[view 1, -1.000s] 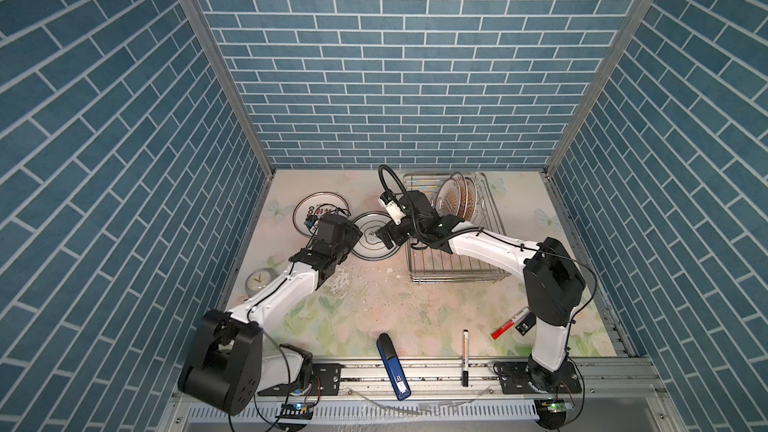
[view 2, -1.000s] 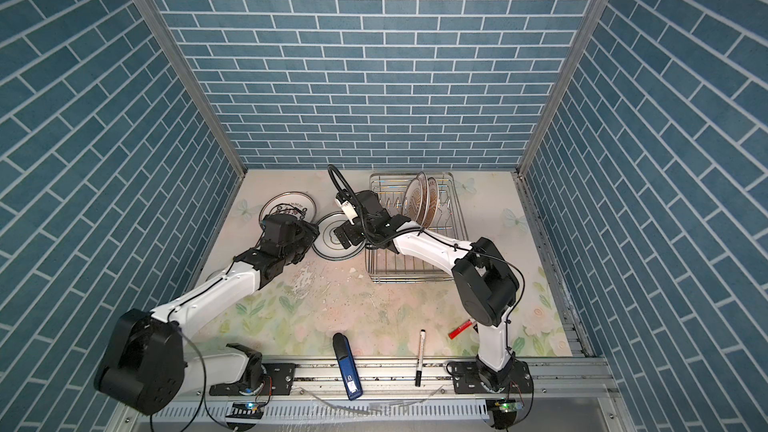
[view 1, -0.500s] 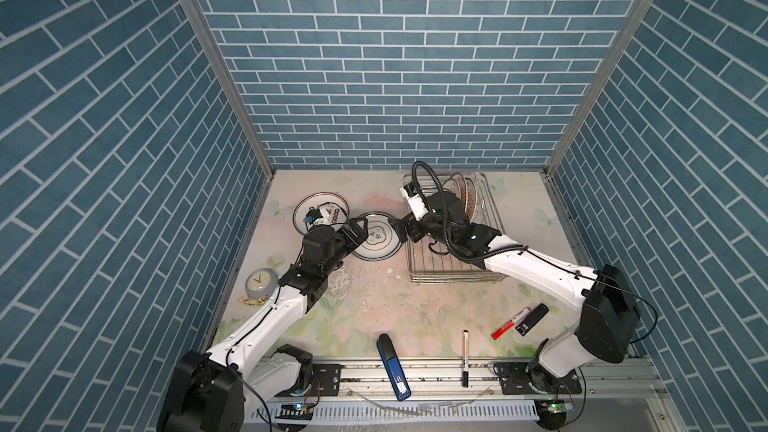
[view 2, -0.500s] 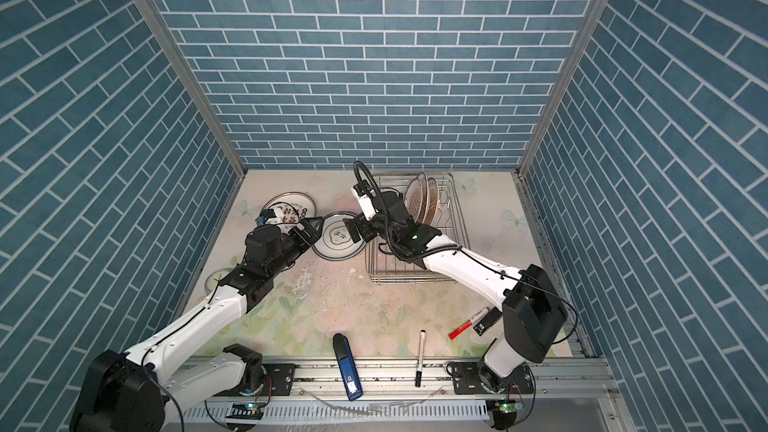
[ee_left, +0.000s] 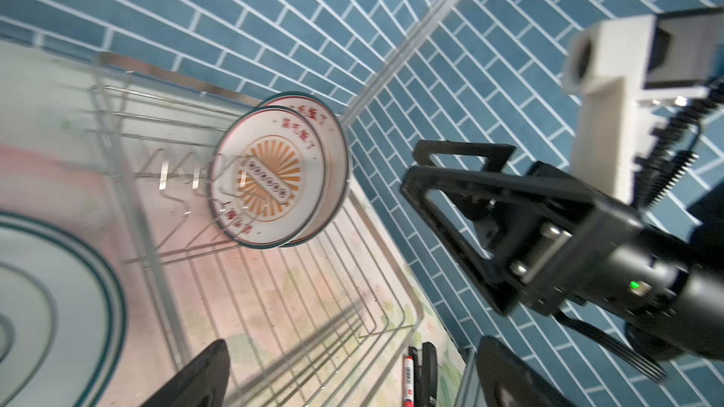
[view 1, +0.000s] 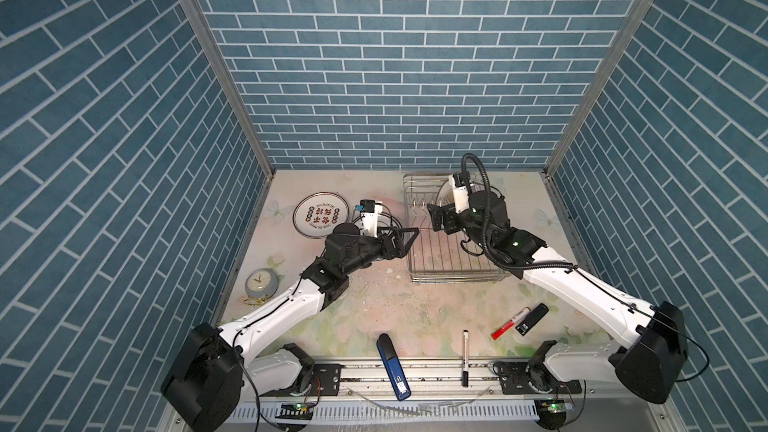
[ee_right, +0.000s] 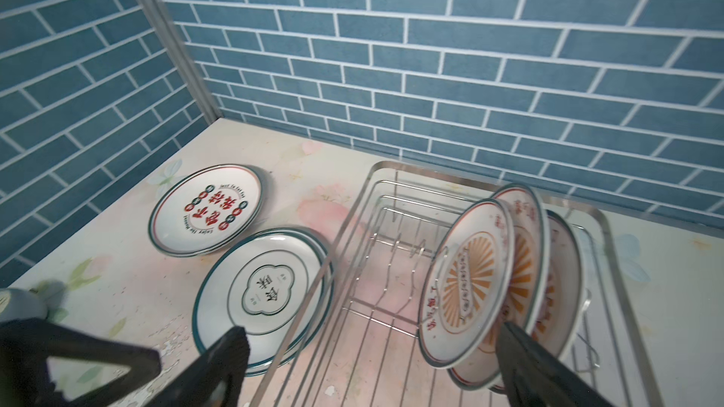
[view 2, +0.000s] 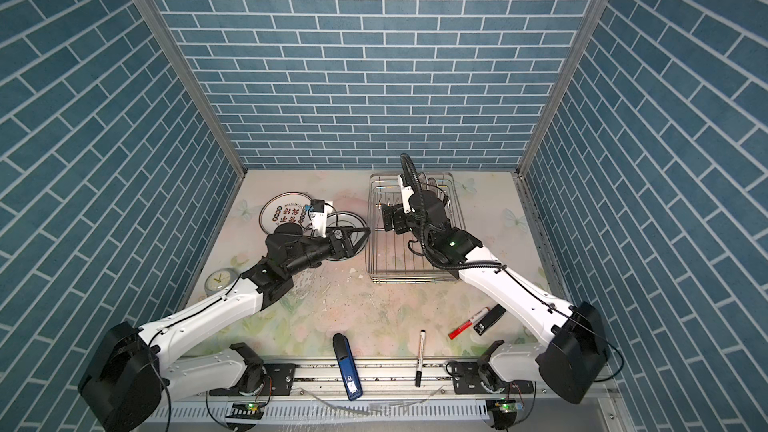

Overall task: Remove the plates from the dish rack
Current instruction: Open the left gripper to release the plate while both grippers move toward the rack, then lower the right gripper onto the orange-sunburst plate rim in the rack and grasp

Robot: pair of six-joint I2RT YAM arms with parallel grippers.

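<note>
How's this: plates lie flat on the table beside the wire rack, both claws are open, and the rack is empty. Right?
Not quite: the dish rack is not empty. The right wrist view shows three sunburst plates standing on edge in it. Otherwise yes: other plates lie flat on the table beside it, and the left claw and right claw are open.

Blue brick-patterned walls (view 1: 395, 56) on three sides — pale floral tabletop (view 1: 374, 305) below, evenly lit.
</note>
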